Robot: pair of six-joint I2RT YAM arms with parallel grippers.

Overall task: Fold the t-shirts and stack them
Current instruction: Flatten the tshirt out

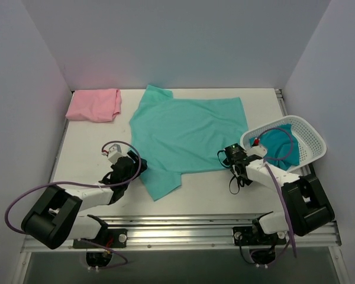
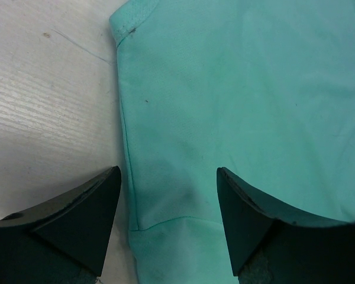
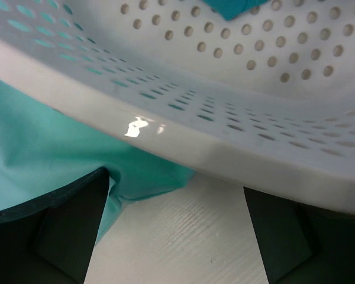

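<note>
Risks bunching the mint-green tee (image 1: 189, 133), spread mid-frame, by pinching its lower-left edge askew with the left tool (image 2: 168, 174), apart, or knocking the basket (image 1: 312, 141) at right with the right tool (image 3: 176, 183), also apart.

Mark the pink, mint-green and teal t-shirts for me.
pink t-shirt (image 1: 94, 105): top view, middle of the folded cloth.
mint-green t-shirt (image 1: 189, 130): top view, centre of the chest.
teal t-shirt (image 1: 276, 141): top view, cloth inside the basket (image 1: 312, 137).
</note>
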